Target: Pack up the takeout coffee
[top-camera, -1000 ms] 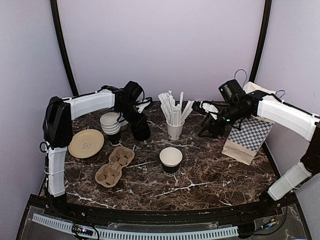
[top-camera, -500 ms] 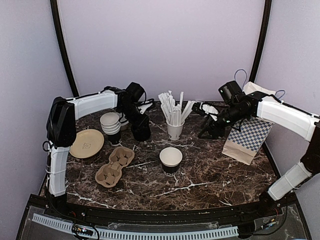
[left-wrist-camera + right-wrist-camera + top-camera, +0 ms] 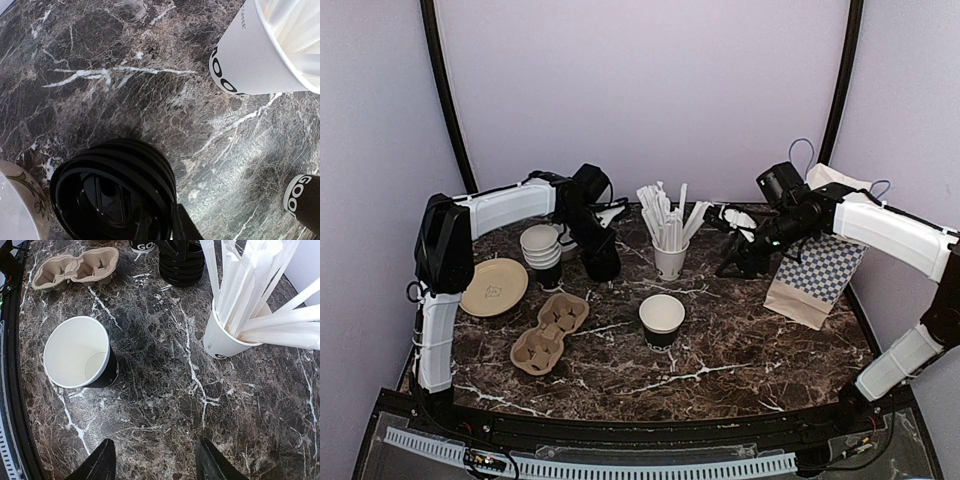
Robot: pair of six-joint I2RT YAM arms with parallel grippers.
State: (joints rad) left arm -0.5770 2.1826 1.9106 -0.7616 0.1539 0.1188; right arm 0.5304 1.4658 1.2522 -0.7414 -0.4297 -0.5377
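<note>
From above, my left gripper [image 3: 601, 256] sits down on the stack of black lids [image 3: 605, 268]. The takeout coffee cup [image 3: 661, 320] stands open-topped mid marble table [image 3: 750, 350], apart from both arms.

On my left wrist camera, one fingertip [image 3: 185, 230] meets the lids' rim; I cannot tell whether it grips.

On my right wrist camera, my right gripper [image 3: 157, 462] is spread wide and holds nothing, near the cup.
</note>
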